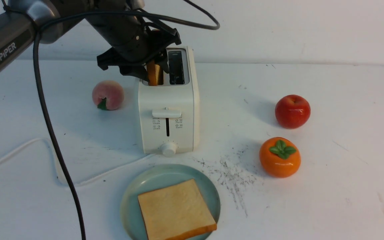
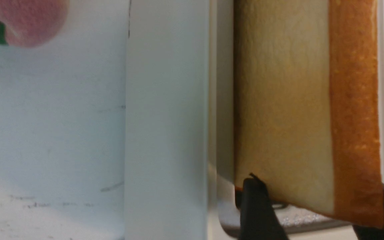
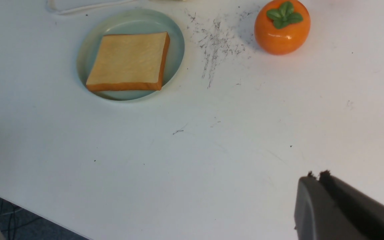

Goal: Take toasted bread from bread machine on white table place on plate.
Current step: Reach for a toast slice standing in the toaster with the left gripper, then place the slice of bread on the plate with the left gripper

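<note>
One slice of toasted bread [image 1: 154, 74] stands upright in the left slot of the cream bread machine [image 1: 168, 113] on the white table [image 1: 312, 200]. My left gripper [image 1: 153, 68] reaches down over that slot. In the left wrist view its black fingers [image 2: 255, 206] are on both sides of the slice [image 2: 282, 100], still closing and not yet tight on it. Another slice [image 1: 175, 210] lies flat on the blue-green plate [image 1: 128, 196] in front of the machine. My right gripper [image 3: 317, 174] is outside the front view; it hangs shut and empty over bare table, with plate [image 3: 175, 50] and slice [image 3: 128, 60] farther off.
A peach [image 1: 108, 95] sits left of the machine. A red apple [image 1: 292, 111] and an orange persimmon [image 1: 279, 157] stand to the right. The machine's white cord [image 1: 28, 146] and my arm's black cable [image 1: 55, 143] cross the left side. The right slot [image 1: 176, 68] looks dark.
</note>
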Motion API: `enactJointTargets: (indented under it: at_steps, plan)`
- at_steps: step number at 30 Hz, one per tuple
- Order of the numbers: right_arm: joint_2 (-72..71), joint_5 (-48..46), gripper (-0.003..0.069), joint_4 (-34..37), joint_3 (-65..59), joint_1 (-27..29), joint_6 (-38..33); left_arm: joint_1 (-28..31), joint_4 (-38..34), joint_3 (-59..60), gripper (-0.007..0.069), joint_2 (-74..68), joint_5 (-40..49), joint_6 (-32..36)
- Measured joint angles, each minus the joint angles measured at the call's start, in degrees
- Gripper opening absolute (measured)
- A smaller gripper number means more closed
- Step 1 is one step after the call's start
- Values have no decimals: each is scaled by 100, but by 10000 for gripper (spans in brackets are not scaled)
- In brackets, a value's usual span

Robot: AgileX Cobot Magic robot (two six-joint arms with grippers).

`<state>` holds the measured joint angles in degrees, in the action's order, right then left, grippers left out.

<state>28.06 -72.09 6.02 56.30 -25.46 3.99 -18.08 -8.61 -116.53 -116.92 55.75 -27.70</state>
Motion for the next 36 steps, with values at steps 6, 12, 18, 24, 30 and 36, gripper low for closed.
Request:
enactJointTargets:
  at_steps: [6, 12, 18, 24, 30, 36]
  plan:
    - [0, 0, 17, 42, -5, 0, 0, 0, 6, 0, 134, -105, -82, 437]
    - [0, 0, 22, 158, -5, 0, 0, 5, 18, 0, 78, -24, -32, 540]
    - [0, 16, 27, 212, -5, 0, 0, 5, 24, 0, 78, 922, -105, 572]
    - [0, 85, 33, 201, -5, 0, 0, 11, 9, -33, 78, 2210, 86, 585]
    - [0, 170, 37, 118, -5, 0, 0, 11, 9, -51, 78, 3079, 909, 813]
    - [0, 202, 41, 60, -5, 0, 0, 11, -17, 24, 78, 3440, 1614, 1307]
